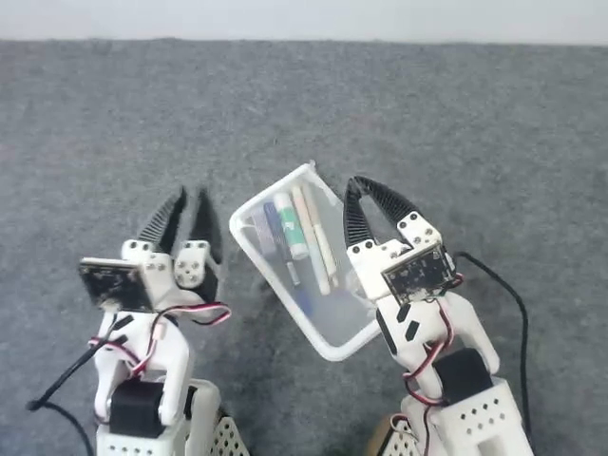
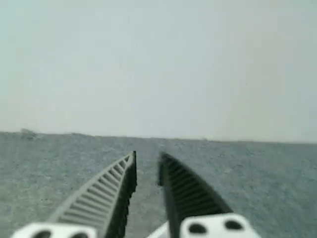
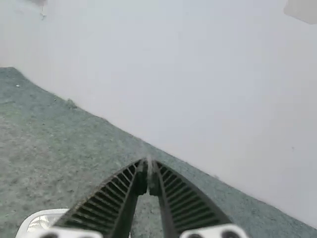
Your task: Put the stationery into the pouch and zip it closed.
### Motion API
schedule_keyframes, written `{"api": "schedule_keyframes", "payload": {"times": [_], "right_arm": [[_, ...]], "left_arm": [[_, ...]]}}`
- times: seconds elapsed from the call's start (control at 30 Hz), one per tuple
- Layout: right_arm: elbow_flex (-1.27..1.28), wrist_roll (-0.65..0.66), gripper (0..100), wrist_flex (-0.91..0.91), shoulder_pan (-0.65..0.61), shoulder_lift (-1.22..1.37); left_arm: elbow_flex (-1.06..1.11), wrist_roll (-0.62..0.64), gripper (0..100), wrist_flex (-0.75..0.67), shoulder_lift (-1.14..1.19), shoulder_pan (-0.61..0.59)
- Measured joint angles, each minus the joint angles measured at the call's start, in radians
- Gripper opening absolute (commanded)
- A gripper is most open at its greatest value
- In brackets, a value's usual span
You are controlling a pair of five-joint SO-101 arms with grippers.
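A clear pouch [image 1: 334,328] lies slanted on the grey carpet between the two arms. Inside it I see several pieces of stationery: a blue pen [image 1: 285,256], a white and green marker [image 1: 291,226] and a cream pen [image 1: 315,237]. My left gripper [image 1: 190,201] hovers to the left of the pouch, its fingers a little apart and holding nothing; the left wrist view shows this gripper [image 2: 147,155] with a narrow gap. My right gripper [image 1: 355,183] is just right of the pouch's far corner, and in its own wrist view the gripper [image 3: 147,164] is shut with tips touching, empty. A pouch edge [image 3: 42,221] shows beside it.
Grey carpet [image 1: 456,123] covers the table, and a pale wall [image 3: 198,74] rises behind it. Black cables [image 1: 503,294] trail from the camera boards on the wrists.
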Motion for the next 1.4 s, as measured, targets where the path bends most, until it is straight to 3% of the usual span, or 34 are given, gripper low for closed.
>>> {"api": "schedule_keyframes", "payload": {"times": [0.3, 0.77, 0.93, 1.03, 1.17, 1.4], "right_arm": [[0.057, 0.005, 0.6, -0.13, 0.0, 0.0], [0.057, 0.005, 0.6, -0.144, 0.051, 0.0], [0.057, 0.005, 0.6, -0.144, 0.052, 0.0], [0.057, 0.005, 0.6, -0.144, 0.055, 0.0], [0.057, 0.005, 0.6, -0.123, 0.118, 0.0], [0.057, 0.005, 0.6, -0.12, 0.255, 0.0]], "left_arm": [[0.051, 0.0, 1, -0.092, 0.0, -0.072], [0.255, 0.0, 1, -0.443, 0.0, -0.077], [0.255, -0.015, 1, -0.456, 0.0, -0.077], [0.275, -0.086, 1, -0.456, 0.0, -0.077], [0.333, -0.155, 1, -0.451, 0.0, -0.075], [0.333, -0.169, 1, -0.342, 0.0, -0.077]]}}
